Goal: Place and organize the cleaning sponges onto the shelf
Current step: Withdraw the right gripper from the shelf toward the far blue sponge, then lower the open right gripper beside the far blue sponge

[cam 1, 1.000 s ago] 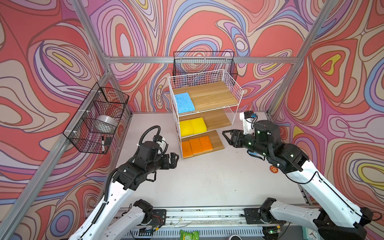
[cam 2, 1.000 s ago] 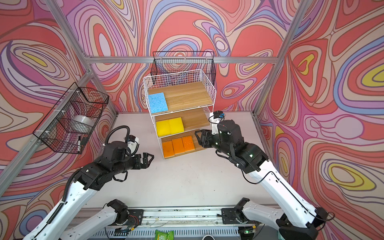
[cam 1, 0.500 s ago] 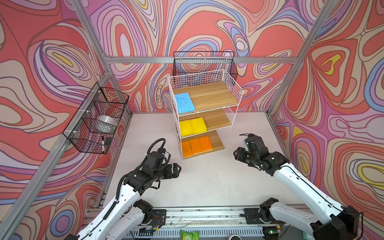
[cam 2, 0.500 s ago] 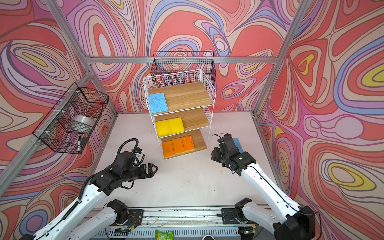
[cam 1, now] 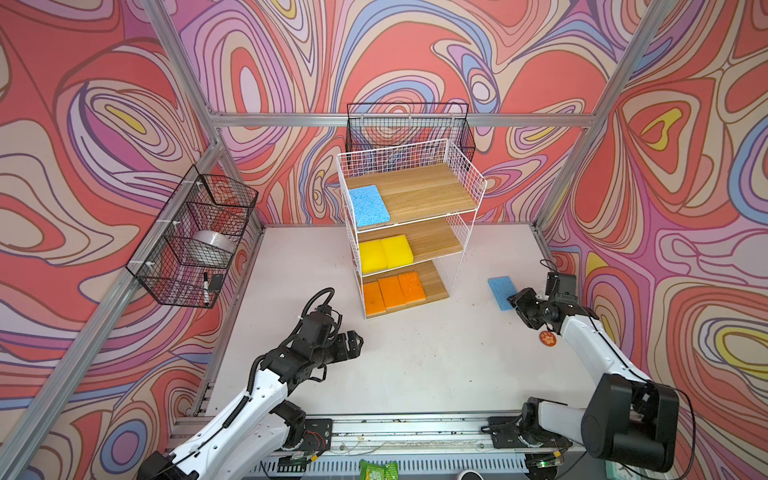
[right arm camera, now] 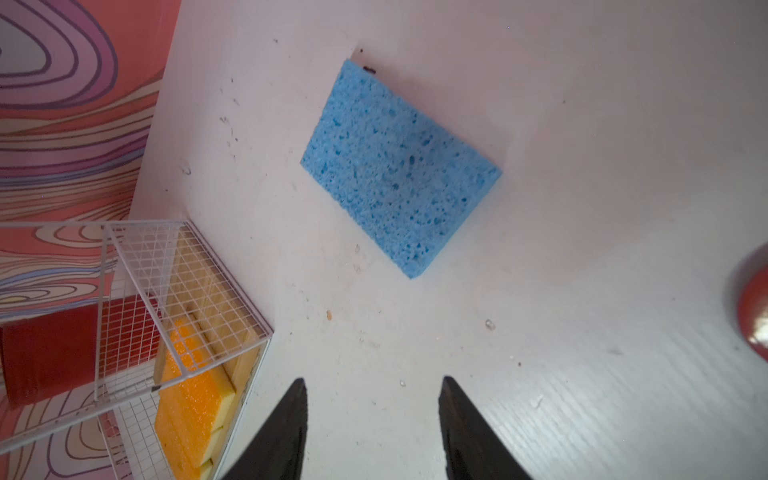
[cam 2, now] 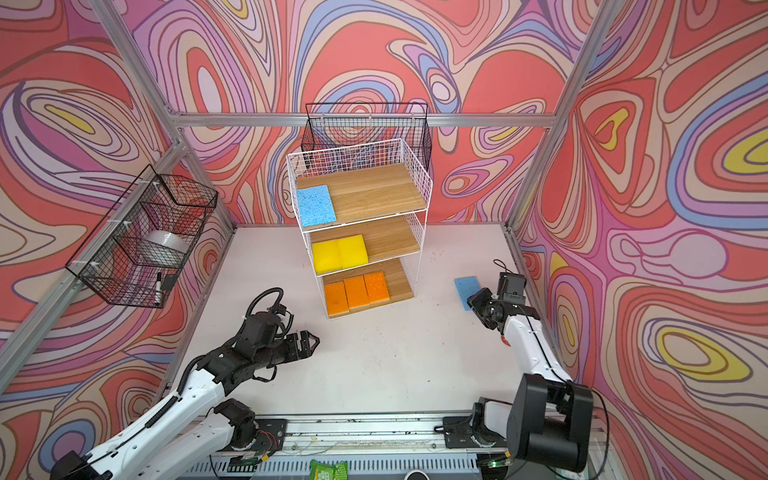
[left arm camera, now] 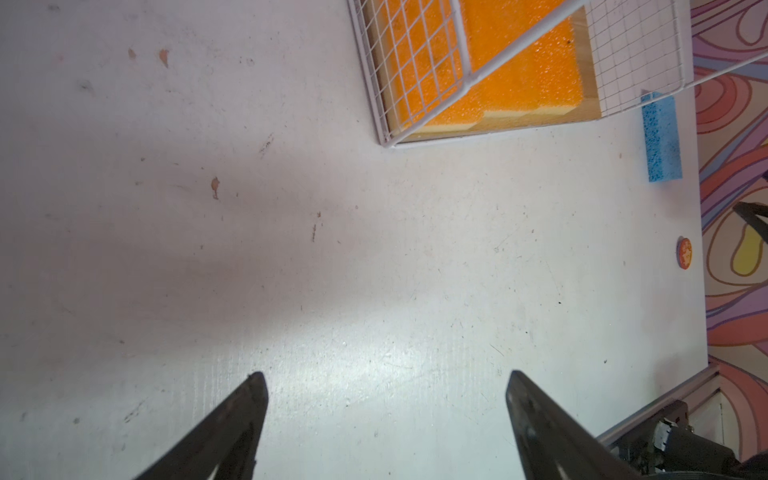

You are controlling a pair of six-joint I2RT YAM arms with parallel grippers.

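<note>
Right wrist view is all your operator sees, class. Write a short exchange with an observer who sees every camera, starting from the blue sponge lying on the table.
Operator: A loose blue sponge lies flat on the table, ahead of my part-open right gripper. Is another blue one shelved?
Observer: Yes. In both top views a second blue sponge lies at the left end of the top board of the shelf.
Operator: What is on the middle board?
Observer: Two yellow sponges, side by side at the left end of the middle board.
</note>
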